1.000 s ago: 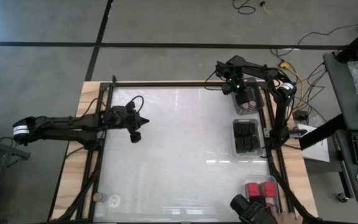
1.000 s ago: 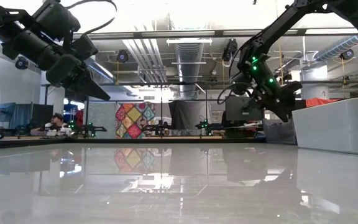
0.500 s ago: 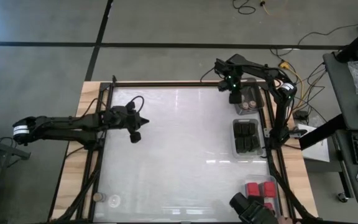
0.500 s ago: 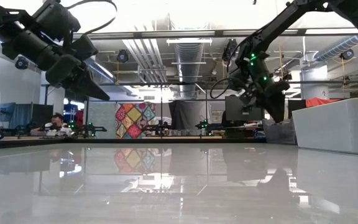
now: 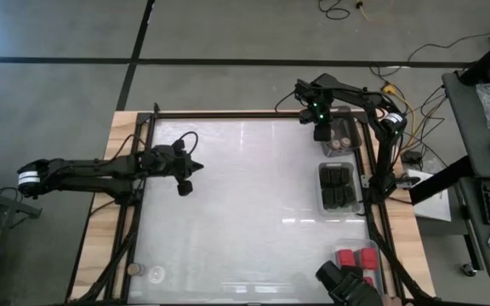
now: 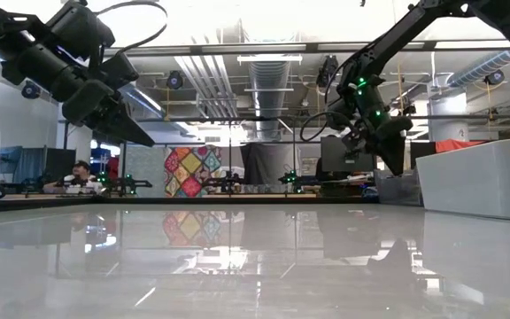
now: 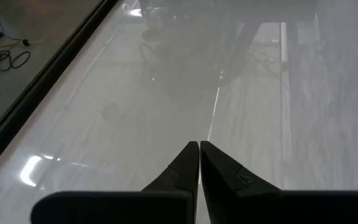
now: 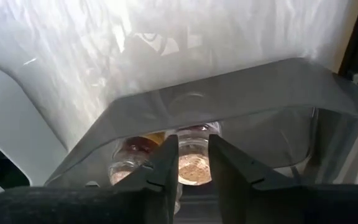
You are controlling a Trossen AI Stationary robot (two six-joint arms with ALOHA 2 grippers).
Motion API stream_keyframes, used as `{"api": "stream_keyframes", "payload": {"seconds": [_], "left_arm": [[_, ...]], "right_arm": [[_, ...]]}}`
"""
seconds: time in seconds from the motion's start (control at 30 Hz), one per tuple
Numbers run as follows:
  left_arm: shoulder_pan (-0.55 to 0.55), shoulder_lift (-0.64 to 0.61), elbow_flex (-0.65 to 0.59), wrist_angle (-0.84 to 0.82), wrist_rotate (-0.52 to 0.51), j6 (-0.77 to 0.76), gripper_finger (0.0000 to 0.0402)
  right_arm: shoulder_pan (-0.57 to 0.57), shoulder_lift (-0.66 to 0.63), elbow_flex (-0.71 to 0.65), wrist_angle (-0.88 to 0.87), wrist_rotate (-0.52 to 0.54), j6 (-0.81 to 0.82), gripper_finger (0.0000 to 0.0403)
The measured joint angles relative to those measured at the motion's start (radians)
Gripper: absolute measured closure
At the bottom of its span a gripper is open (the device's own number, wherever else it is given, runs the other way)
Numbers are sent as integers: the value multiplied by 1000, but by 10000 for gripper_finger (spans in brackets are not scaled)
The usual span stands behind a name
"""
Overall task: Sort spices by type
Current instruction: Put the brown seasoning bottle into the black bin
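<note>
At the table's far right, a clear tray holds small round jars of spice. My right gripper hangs above this tray's left wall, pointing down, with a narrow gap between its fingers and nothing in it. The jars stand on the tray floor below the fingers. A second tray holds dark blocks and a third holds red blocks. One small jar stands at the near left corner. My left gripper hovers shut over the table's left half.
The three trays line the table's right edge. A clear round thing lies beside the lone jar. A dark device and a person's hand show at the near right corner. Black frame rails border the table.
My right gripper has turned at the wrist and tipped to point more steeply down. It has shifted slightly toward the table's left, from over the jar tray to its left wall. The person's hand at the near right corner has drawn back.
</note>
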Motion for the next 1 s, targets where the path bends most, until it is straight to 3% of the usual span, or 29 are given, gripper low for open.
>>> {"api": "stream_keyframes", "payload": {"seconds": [0.33,1.0], "left_arm": [[0,0,0,-1,0,-3,401],[0,0,0,-6,-4,-1,401]], "right_arm": [[-3,0,-25,40,0,-1,350],[-6,1,-15,17,25,27,360]]}}
